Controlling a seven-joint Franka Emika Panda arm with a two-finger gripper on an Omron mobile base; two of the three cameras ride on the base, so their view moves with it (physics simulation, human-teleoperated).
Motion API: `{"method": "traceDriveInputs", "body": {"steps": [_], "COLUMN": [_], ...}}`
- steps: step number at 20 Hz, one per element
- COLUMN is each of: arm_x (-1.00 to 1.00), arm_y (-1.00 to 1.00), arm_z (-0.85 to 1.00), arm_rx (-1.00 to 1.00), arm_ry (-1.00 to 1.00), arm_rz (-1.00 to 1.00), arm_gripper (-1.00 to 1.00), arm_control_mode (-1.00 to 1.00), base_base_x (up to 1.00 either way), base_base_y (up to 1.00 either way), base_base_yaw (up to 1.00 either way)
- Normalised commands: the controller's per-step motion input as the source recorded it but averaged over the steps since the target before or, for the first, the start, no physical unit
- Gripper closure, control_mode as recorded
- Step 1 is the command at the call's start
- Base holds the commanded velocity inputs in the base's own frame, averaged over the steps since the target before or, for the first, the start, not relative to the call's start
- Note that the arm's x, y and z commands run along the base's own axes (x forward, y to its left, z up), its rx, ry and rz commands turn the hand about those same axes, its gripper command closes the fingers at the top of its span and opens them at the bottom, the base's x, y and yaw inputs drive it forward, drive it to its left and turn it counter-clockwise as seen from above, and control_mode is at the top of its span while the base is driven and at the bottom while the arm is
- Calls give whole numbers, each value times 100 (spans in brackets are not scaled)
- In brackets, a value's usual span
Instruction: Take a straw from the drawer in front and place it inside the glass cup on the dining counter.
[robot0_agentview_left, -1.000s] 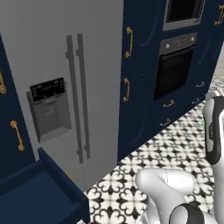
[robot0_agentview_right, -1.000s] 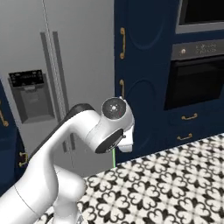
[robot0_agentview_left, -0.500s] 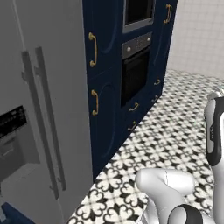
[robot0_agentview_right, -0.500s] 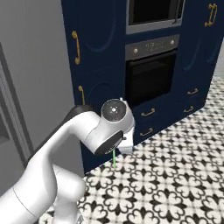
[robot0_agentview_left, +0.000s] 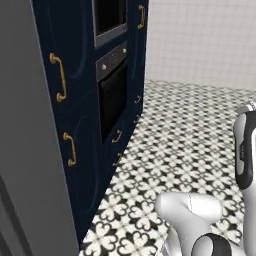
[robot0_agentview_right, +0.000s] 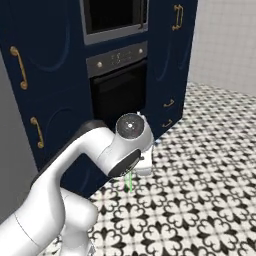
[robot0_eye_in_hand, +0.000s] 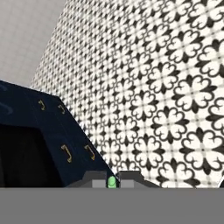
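Item: straw (robot0_eye_in_hand: 111, 181), light green, pinched between the closed jaws of the gripper (robot0_eye_in_hand: 112, 180); its lower length hangs below the hand above the floor (robot0_agentview_right: 129, 182). Setting: black-and-white patterned floor tiles (robot0_agentview_left: 190, 135); navy cabinet front (robot0_agentview_right: 50, 65) with gold handles (robot0_agentview_left: 59, 76) (curved, upright); built-in black oven (robot0_agentview_right: 119, 91) beneath a grey control strip; pale tiled wall (robot0_agentview_left: 205, 40) behind.

base views share navy oven wall (robot0_agentview_left: 112, 95), hand view faces patterned floor (robot0_eye_in_hand: 175, 87)
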Motion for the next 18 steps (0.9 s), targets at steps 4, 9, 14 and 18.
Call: {"method": "traceDriveInputs", "body": {"steps": [4, 9, 14, 18], "arm_x": [0, 0, 0, 0], "arm_y": [0, 0, 0, 0], "arm_z": [0, 0, 0, 0], "arm_rx": [0, 0, 0, 0], "arm_ry": [0, 0, 0, 0], "arm_rz": [0, 0, 0, 0], "arm_gripper": [100, 100, 100, 100], "arm_control_mode": [100, 100, 100, 100], "base_base_x": [90, 87, 91, 100], "base_base_y": [0, 0, 5, 12], "base_base_yaw": [-51, -52, -51, -47]}}
